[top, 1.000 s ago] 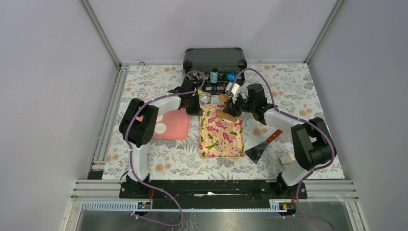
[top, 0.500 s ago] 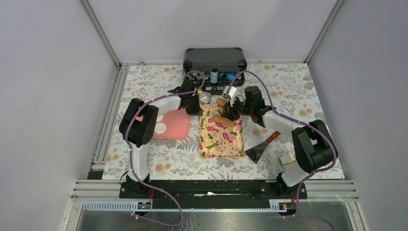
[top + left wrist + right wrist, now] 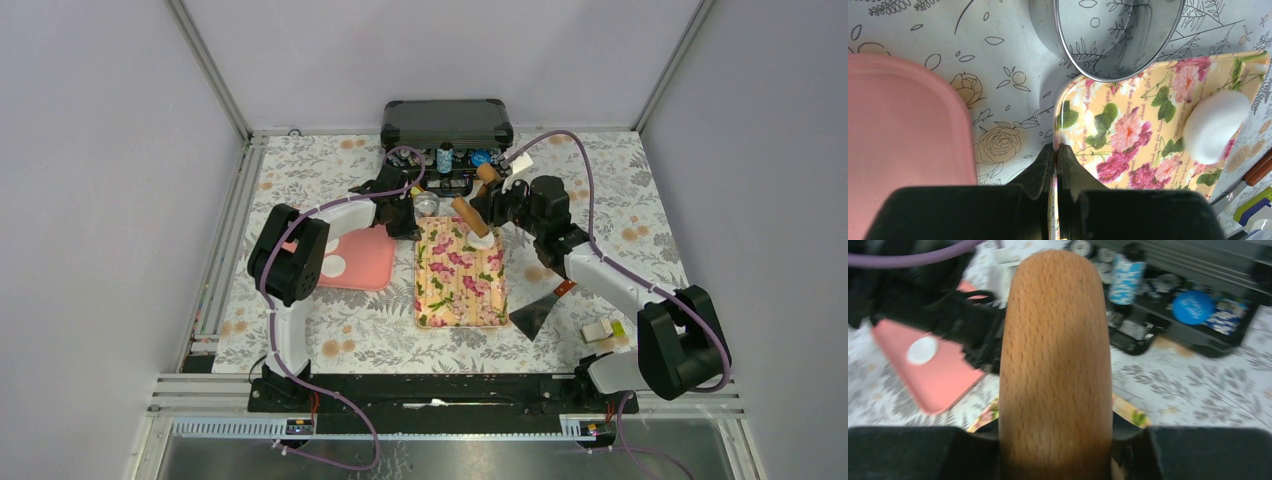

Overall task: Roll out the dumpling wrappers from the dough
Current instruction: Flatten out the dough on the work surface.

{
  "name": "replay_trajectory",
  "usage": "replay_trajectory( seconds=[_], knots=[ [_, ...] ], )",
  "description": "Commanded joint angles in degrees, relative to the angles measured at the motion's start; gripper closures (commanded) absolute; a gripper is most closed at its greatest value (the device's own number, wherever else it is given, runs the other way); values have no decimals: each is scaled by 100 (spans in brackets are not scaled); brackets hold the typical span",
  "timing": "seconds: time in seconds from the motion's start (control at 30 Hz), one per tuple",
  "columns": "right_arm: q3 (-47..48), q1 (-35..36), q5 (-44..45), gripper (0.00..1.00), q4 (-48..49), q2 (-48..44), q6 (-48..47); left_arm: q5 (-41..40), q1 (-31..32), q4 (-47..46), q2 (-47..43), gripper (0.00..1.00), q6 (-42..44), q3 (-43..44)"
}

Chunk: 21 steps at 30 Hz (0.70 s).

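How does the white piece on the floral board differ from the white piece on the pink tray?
The dough lump on the floral board is thick and rounded; the wrapper on the pink tray is a thin flat disc. The lump lies near a board corner; the wrapper sits away from the tray's rim. Both are white, and neither is gripped.

A robot test booth in a lab: plain grey panels (image 3: 100, 200), metal frame rails (image 3: 225, 230) at 9 o'clock, a flower-print surface (image 3: 320, 170), left arm (image 3: 290, 335) and right arm (image 3: 600, 265) bolted at 6 o'clock.
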<state>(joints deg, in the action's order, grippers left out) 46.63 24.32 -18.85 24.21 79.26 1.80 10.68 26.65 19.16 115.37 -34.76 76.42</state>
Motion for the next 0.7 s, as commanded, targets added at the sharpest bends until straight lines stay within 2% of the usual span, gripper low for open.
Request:
replay_trajectory(
  seconds=[0.0,0.17,0.3,0.47,0.67],
  knots=[
    [24,-41,1901,100,412,33,155,-54,25,400,197,100,99,-56],
    [-181,-32,2552,100,474,199,273,-61,24,394,181,100,95,-65],
    [-84,41,2773,100,49,464,446,-64,24,388,178,100,94,-75],
    [-22,71,2478,100,-451,725,819,-75,24,387,162,100,86,-75],
    [-27,222,2288,100,-479,949,911,-88,24,387,172,100,92,-73]
  ],
)
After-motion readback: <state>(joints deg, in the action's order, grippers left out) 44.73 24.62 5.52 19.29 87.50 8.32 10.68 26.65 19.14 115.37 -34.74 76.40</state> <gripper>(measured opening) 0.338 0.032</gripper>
